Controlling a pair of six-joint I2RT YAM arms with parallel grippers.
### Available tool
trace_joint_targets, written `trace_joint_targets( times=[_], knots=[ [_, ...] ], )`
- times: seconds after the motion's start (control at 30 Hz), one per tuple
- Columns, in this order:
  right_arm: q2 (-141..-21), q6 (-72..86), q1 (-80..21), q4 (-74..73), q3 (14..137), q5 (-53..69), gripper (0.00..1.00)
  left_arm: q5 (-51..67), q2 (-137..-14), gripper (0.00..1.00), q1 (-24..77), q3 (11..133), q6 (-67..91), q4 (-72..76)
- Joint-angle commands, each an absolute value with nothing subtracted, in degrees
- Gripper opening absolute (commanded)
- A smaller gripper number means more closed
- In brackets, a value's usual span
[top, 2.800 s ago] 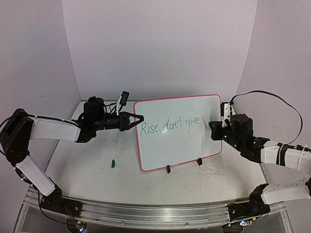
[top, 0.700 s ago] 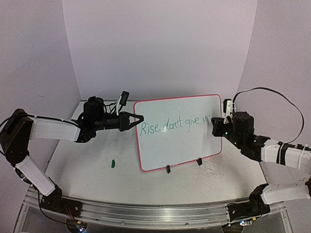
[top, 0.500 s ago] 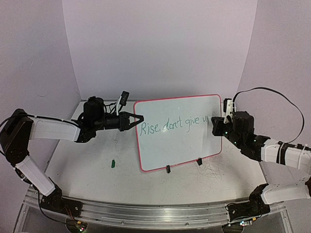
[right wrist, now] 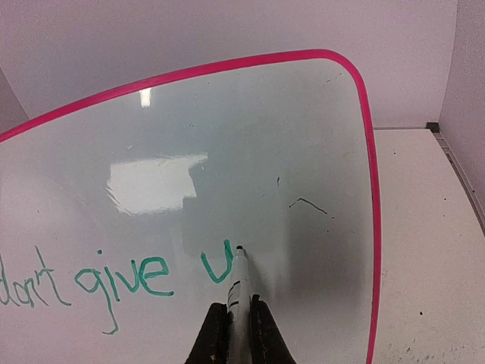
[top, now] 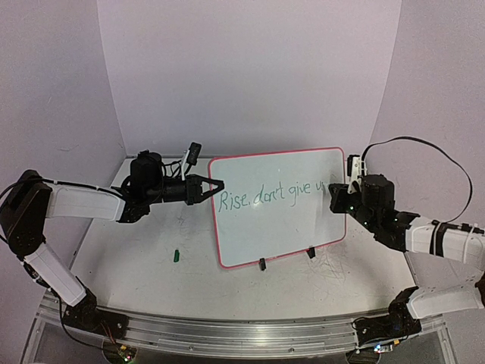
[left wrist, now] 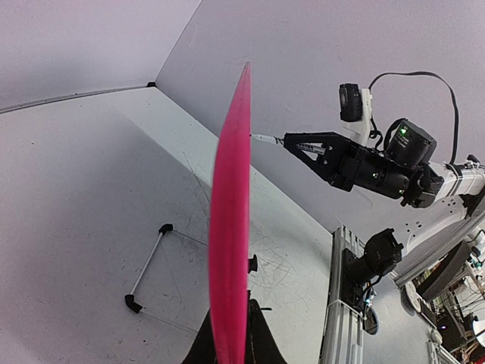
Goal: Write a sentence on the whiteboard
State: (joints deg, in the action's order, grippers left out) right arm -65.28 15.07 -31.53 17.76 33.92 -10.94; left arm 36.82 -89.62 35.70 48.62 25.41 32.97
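whiteboard (top: 276, 205) upright mid-surface, toward far edge | left claw (top: 217, 184) clamped on its left edge | right claw (right wrist: 241, 327) clamped on marker (right wrist: 238, 284), tip at "u" | risk: writing may overrun right frame; hard press could tip board

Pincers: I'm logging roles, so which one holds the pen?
The right pincer, shut on the white marker pen; the left pincer clamps the edge of the glossy white pink-framed whiteboard.
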Motion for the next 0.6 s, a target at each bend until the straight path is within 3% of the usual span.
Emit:
trace_joint_targets(
  times=[0.0,0.37,0.57],
  knots=[
    [-63.83,16.06,-31.33,15.92,32.24,-10.40,0.00,31.69,-87.88,0.00,34.64,48.78,20.99,30.84],
    [-61.54,19.93,-31.32,14.39,27.18,-7.71,0.00,31.73,-87.59,0.00,34.63,48.61,21.01,30.78],
    [-60.13,18.37,-31.36,13.83,31.40,-8.53,0.00,31.71,-87.63,0.00,34.63,48.64,21.01,30.80]
  ],
)
